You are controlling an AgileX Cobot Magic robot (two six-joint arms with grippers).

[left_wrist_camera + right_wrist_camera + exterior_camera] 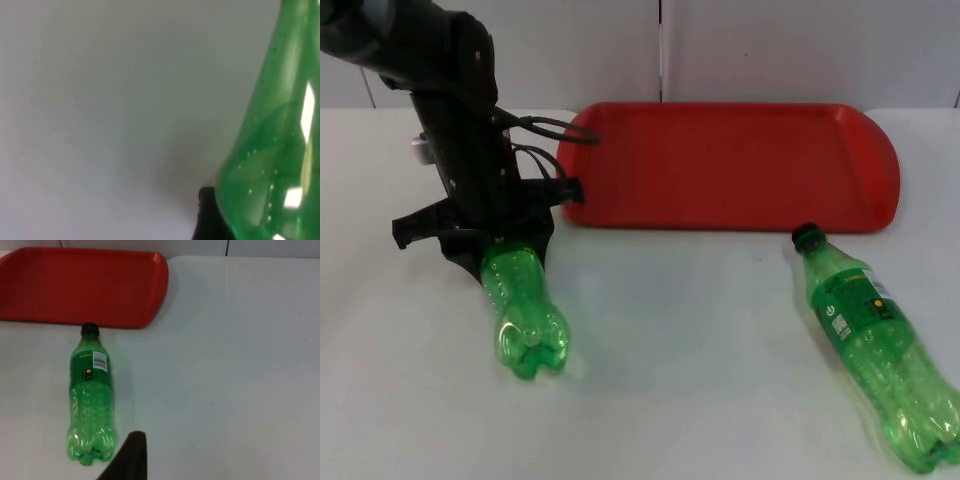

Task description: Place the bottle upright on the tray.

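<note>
— Nearest the table's front edge, what lies there?

— Two green bottles. One bottle with a label (880, 340) lies flat on the white tabletop (700, 350), cap pointing toward the tray, untouched. The other, the held bottle (525, 315), is tilted with its base toward the front, and its upper part is clamped in the fingers of the left gripper (492, 248).

— How would it handle?

— Judging by its clear look, it is empty: light, thin-walled, smooth, likely to dent or slip under a hard squeeze. The stiffer part near the neck seems the safest place to hold.

— And the right gripper?

— Its arm waits above the table, looking down on the labelled bottle; a dark fingertip (131, 457) shows, but whether the fingers are apart cannot be told.

— Farther back?

— One red tray (740, 165), with nothing on it, near the wall (770, 50). So two bottles, one tray, and neither bottle on it yet.
</note>
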